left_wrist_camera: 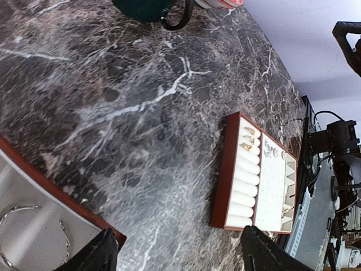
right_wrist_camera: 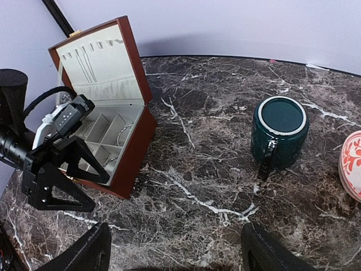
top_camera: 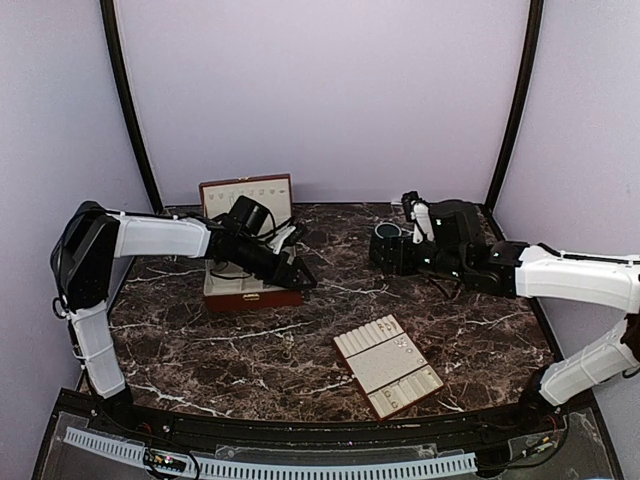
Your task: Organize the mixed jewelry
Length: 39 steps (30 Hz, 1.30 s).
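While the left end effector [left_wrist_camera: 177,245] hangs over the dark marbled surface [top_camera: 250,350] just past the front corner of the open wooden box [right_wrist_camera: 121,121], its fingers [left_wrist_camera: 96,254] stand wide apart with nothing between them. Two thin silvery bangles [left_wrist_camera: 69,243] lie on the cream lining of the box's compartment nearest that wrist camera, and fine chains [right_wrist_camera: 84,65] hang against the upright lid. Well apart from the box, nearer the arm bases, lies the cream-padded tray [left_wrist_camera: 223,169]; small gold pieces [left_wrist_camera: 247,139] sit in the ring rolls at one end, with silvery rings [left_wrist_camera: 271,151] just beside them on the flat padded panel. The right end effector [right_wrist_camera: 175,240] hovers above the surface, its fingers [right_wrist_camera: 84,251] also spread and holding nothing. A dark green mug [right_wrist_camera: 280,127] stands upright ahead of it, and a red-and-white patterned dish [right_wrist_camera: 352,166] shows at the right edge of that view.
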{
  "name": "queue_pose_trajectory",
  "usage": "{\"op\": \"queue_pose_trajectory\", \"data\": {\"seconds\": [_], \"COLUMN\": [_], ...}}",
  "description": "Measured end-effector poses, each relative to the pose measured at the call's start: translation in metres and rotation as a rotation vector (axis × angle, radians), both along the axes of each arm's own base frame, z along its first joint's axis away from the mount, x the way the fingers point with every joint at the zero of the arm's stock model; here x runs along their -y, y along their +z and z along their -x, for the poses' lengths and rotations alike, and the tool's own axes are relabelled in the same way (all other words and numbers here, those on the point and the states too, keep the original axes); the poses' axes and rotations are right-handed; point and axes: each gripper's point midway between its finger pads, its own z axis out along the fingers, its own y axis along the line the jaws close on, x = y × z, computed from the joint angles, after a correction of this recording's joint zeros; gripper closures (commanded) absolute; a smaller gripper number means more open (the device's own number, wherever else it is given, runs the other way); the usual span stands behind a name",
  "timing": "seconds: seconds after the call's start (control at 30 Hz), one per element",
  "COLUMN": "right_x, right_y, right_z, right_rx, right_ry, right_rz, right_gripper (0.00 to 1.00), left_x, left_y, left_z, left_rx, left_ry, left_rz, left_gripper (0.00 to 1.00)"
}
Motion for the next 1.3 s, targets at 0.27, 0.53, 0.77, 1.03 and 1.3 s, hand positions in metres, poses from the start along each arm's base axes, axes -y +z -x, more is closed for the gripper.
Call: {"op": "queue_pose_trajectory", "data": {"seconds": [0.27, 0.53, 0.77, 1.03, 1.3], "right_x": [-0.022, -0.067, -0.131, -0.177, -0.184], "right_y": [-0.002, -0.042, -0.101, -0.142, -0.170], "right_z": [0.026, 0.059, 0.075, 0.079, 0.086], "right_rx": [0.001, -0.066, -0.163, -0.227, -0.276], "right_ry": [0.087, 0.208, 0.300, 0.346, 0.387], "right_rz": [0.010, 0.098, 0.232, 0.332, 0.384], "right_gripper": [0.21, 0.29, 0.34, 0.39, 0.57], "left_x": [0.033, -0.024, -0.132, -0.162, -0.162], "left_y": [0.012, 0.083, 0.147, 0.105, 0.101], "left_z": [0.006, 0.002, -0.028, -0.025, -0.025], "left_rx": [0.030, 0.207, 0.405, 0.354, 0.345], "left_ry": [-0.027, 0.083, 0.340, 0.402, 0.403], "left_rz": [0.086, 0.100, 0.110, 0.019, 0.013], "left_gripper": [0.21, 0.17, 0.13, 0.13, 0.13]}}
